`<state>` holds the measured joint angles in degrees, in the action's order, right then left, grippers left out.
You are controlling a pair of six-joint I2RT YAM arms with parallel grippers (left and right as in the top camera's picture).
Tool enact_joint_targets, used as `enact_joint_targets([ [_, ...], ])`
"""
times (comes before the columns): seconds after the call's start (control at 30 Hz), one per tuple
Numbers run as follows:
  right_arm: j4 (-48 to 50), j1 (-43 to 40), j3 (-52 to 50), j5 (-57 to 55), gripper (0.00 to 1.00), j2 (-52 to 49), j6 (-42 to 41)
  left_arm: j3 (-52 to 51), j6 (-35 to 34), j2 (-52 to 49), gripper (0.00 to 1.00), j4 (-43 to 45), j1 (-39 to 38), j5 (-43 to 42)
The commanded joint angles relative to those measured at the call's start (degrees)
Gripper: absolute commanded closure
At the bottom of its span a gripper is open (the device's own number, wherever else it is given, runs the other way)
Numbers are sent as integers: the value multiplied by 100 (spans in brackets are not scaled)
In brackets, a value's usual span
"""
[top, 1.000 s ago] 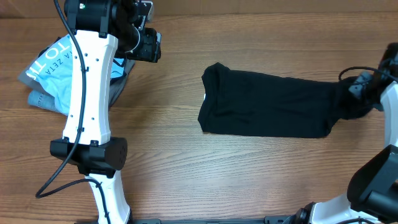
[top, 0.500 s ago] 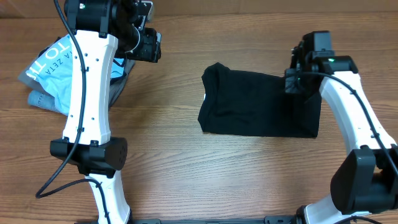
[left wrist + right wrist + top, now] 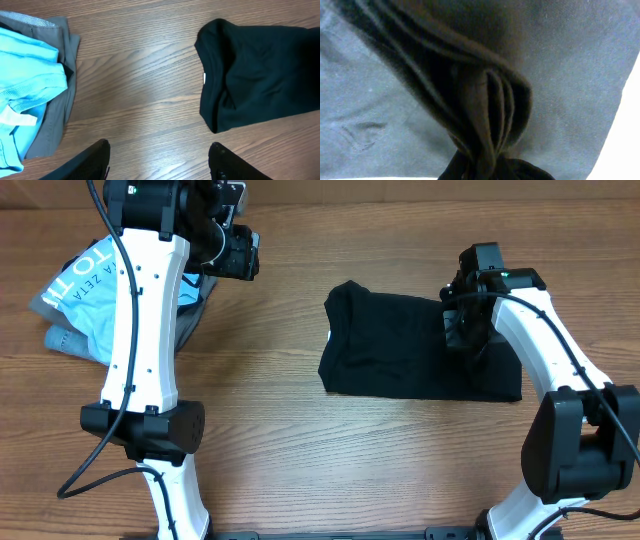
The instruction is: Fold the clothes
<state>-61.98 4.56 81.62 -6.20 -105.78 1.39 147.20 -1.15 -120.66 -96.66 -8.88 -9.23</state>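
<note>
The clothes (image 3: 390, 350) are a black garment lying folded over on the wooden table, with a small white neck label (image 3: 329, 335) at the left edge. My right gripper (image 3: 462, 332) sits over the garment's right part, shut on a bunched fold of the black fabric (image 3: 485, 115) that fills the right wrist view. The left wrist view shows the garment's left end (image 3: 250, 75). My left gripper (image 3: 159, 162) hangs open above bare table, left of the garment, with nothing between its fingers (image 3: 97, 160).
A light blue shirt (image 3: 85, 290) with white lettering lies on a grey garment (image 3: 55, 100) at the far left. My left arm's white link (image 3: 140, 330) stands over the table's left part.
My right gripper has carried the garment's right end leftward over the rest, so the black cloth is shorter now. The left arm has not moved.
</note>
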Motion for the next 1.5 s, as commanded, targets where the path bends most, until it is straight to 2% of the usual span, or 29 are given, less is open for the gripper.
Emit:
enact_joint_targets([
  [0.0, -15, 26, -33, 501, 89, 15, -98, 83, -15, 11, 34, -2, 22, -90],
  [0.13, -4, 26, -31, 1462, 65, 15, -98, 83, -13, 9, 34, -7, 22, -90],
  [0.17, 20, 26, -31, 1626, 63, 15, -98, 83, -13, 11, 34, -2, 22, -90],
  [0.33, 173, -68, 15, 1698, 62, 33, -103, 83, -11, 9, 33, -4, 22, -90],
  [0.57, 273, -997, 116, 1491, 78, 24, -1176, 9, -11, 9, 31, -15, 22, -219],
  [0.63, 282, -1394, 44, 1488, 77, 22, -1351, -219, -7, 7, 34, -13, 0, -678],
  [0.77, 404, -1832, -164, 1530, 76, -2, -1412, -922, 146, 4, 31, 142, -160, -975],
  [0.83, 501, -1967, -306, 1521, 49, -55, -1405, -1467, 144, 4, 27, 407, -278, -990],
  [0.87, 568, -2022, -385, 1517, 41, -83, -1408, -1746, 138, 2, 25, 581, -330, -1010],
  [0.97, 887, -2149, -688, 1528, 44, -192, -1410, -2636, 140, 4, 22, 1241, -463, -1331],
  [1.07, 1185, -2166, -986, 1510, 58, -328, -1399, -3414, 140, 4, 22, 1954, -533, -1751],
  [1.13, 1248, -2166, -1088, 1508, 76, -428, -1410, -3825, 138, 4, 20, 2382, -555, -2011],
  [1.23, 1244, -2151, -1237, 1523, 89, -579, -1646, -4470, 83, 2, 17, 3062, -595, -2131],
  [1.33, 1241, -2151, -1342, 1530, 89, -581, -1805, -4975, -92, 4, 16, 3711, -645, -2247],
  [1.37, 1224, -2151, -1342, 1528, 84, -581, -1816, -5344, -225, 2, 14, 4238, -697, -2387],
  [1.47, 1211, -2151, -1342, 1528, 83, -581, -1816, -5888, -503, 2, 11, 5082, -800, -2385],
])
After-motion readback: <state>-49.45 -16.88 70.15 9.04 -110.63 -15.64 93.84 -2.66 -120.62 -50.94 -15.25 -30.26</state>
